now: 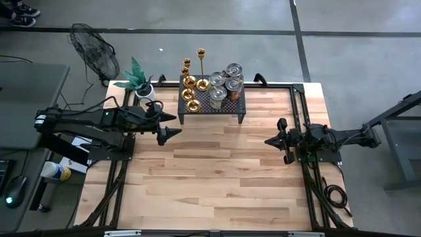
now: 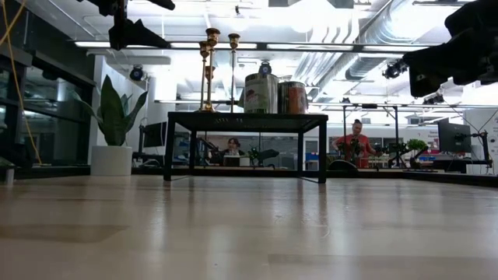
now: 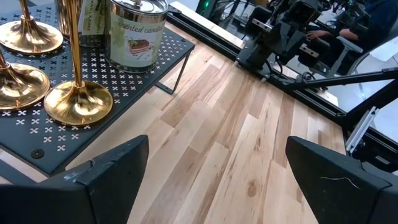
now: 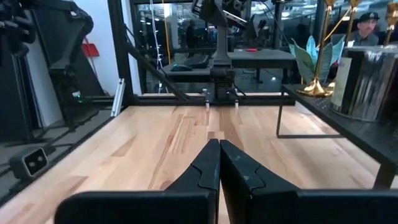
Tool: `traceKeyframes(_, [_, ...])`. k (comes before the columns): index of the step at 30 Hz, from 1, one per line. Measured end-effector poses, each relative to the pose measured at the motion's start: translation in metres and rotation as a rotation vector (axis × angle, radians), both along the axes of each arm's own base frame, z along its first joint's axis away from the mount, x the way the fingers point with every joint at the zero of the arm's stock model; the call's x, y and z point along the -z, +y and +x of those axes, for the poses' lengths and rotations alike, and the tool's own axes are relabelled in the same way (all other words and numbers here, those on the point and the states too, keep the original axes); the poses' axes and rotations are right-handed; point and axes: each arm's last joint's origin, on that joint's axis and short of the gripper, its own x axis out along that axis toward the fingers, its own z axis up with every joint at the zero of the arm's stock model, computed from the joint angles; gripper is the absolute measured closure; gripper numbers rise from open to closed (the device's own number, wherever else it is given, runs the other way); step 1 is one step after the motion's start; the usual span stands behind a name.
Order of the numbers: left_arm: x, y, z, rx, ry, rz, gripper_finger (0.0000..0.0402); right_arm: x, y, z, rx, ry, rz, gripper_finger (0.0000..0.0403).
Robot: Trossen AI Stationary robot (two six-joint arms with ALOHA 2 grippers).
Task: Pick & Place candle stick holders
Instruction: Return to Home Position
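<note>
Several gold candle stick holders stand on their round bases on the left half of a black perforated stand at the table's far middle. Their bases show close in the left wrist view, and their stems in the low view. My left gripper hovers open, near and left of the stand, with nothing between its fingers. My right gripper is shut and empty at the table's right side, its fingers pointing level across the table.
Several metal candle tins fill the stand's right half. A potted plant stands at the table's far left corner, and a fan sits beyond it. Bare wood lies between the arms and toward the near edge.
</note>
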Motion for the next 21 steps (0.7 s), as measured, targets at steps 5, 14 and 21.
traceKeyframes(5, [0.0001,-0.0001,0.0000,0.001,0.000,0.000,0.0027,0.0005,0.0001,0.0005,-0.004,0.010,0.050,0.0403])
traceKeyframes(14, [0.0000,0.0000,0.0000,0.000,0.000,0.000,0.0027,0.0005,0.0001,0.0005,-0.003,0.010,0.053,0.0402])
traceKeyframes(21, [0.0000,0.0000,0.0000,0.000,0.000,0.000,0.0027,0.0005,0.0001,0.0005,-0.003,0.010,0.054,0.0402])
